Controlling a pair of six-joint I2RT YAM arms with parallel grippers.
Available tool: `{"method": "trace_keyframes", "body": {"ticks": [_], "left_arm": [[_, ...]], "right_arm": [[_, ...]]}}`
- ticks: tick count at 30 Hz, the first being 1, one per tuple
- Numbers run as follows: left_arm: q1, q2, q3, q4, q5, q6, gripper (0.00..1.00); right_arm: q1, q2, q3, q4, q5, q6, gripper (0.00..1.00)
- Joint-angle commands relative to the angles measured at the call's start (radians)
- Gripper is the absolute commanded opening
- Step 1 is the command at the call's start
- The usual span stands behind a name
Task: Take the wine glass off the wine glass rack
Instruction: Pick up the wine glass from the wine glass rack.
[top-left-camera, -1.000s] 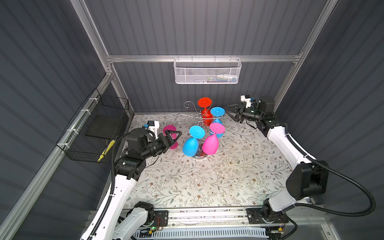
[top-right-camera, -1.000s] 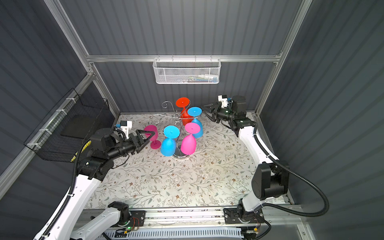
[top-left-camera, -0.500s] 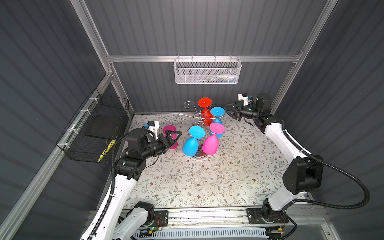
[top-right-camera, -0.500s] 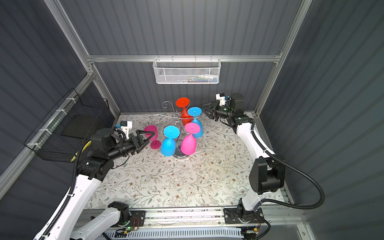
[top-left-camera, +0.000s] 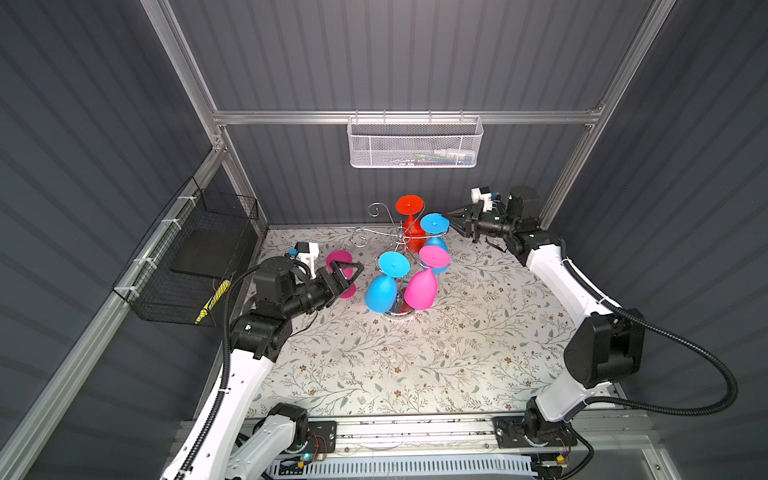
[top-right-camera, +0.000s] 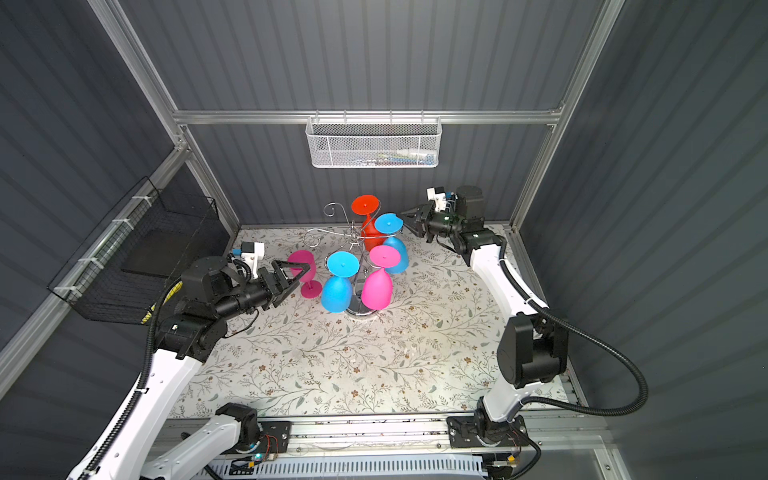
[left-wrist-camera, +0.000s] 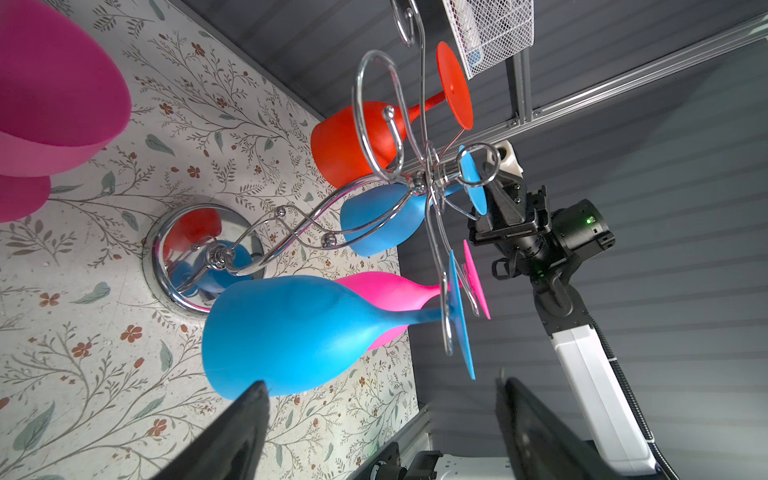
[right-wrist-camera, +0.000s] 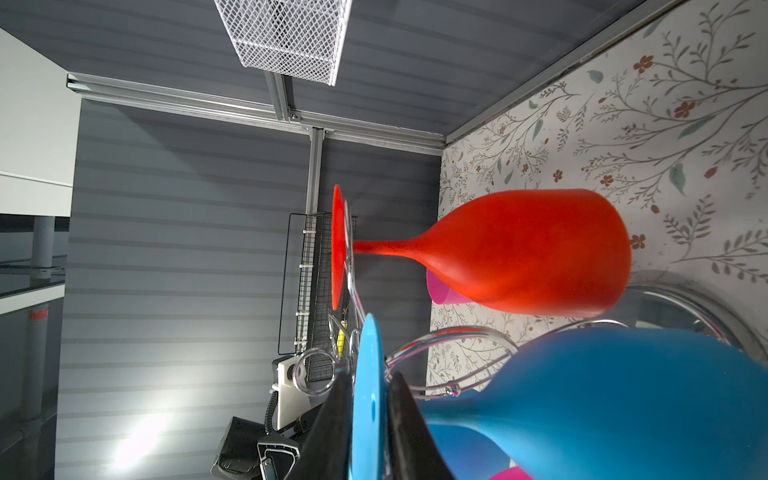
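The chrome wine glass rack (top-left-camera: 376, 208) (top-right-camera: 359, 309) stands at the back middle of the floral table, with several glasses hanging bowl-down. The right-hand blue wine glass (top-left-camera: 434, 223) (right-wrist-camera: 602, 395) hangs nearest my right gripper (top-left-camera: 451, 218) (top-right-camera: 403, 217) (right-wrist-camera: 370, 382). Its jaws are pressed on both faces of that glass's foot disc. My left gripper (top-left-camera: 355, 274) (left-wrist-camera: 382, 399) is open with nothing between its fingers. It hovers by a magenta glass (top-right-camera: 299, 259) standing on the table, left of the rack.
On the rack also hang a red glass (top-left-camera: 409, 205), a front blue glass (top-left-camera: 380, 291) and a pink glass (top-left-camera: 422, 289). A white mesh basket (top-left-camera: 415, 143) hangs on the back wall. A black wire basket (top-left-camera: 187, 257) is on the left wall.
My right gripper has moved left to the rack and its jaws have closed onto the blue glass's foot disc. The left arm has not moved.
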Motion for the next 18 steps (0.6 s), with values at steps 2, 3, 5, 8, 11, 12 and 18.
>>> {"method": "trace_keyframes", "body": {"ticks": [2,3,5,8,11,12,18], "left_arm": [[-0.003,-0.016,-0.009,-0.019,-0.004,0.020,0.88],[-0.002,-0.016,-0.007,-0.020,-0.004,0.020,0.88],[-0.003,-0.016,-0.007,-0.020,-0.003,0.019,0.88],[-0.003,-0.018,-0.007,-0.021,-0.003,0.020,0.88],[-0.002,-0.020,-0.008,-0.025,-0.003,0.019,0.88],[-0.002,-0.020,-0.009,-0.024,-0.005,0.018,0.88],[-0.003,-0.025,-0.007,-0.031,-0.007,0.018,0.88]], "right_arm": [[0.007,0.013,0.024,-0.004,-0.017,-0.008,0.17],[0.007,0.012,0.025,-0.004,-0.016,-0.008,0.16],[0.008,0.014,0.025,-0.007,-0.017,-0.008,0.15],[0.010,0.014,0.024,-0.010,-0.016,-0.008,0.11],[0.013,0.015,0.020,-0.010,-0.016,-0.008,0.08],[0.013,0.014,0.020,-0.011,-0.016,-0.008,0.07],[0.023,0.006,0.031,-0.015,-0.012,-0.008,0.00]]}}
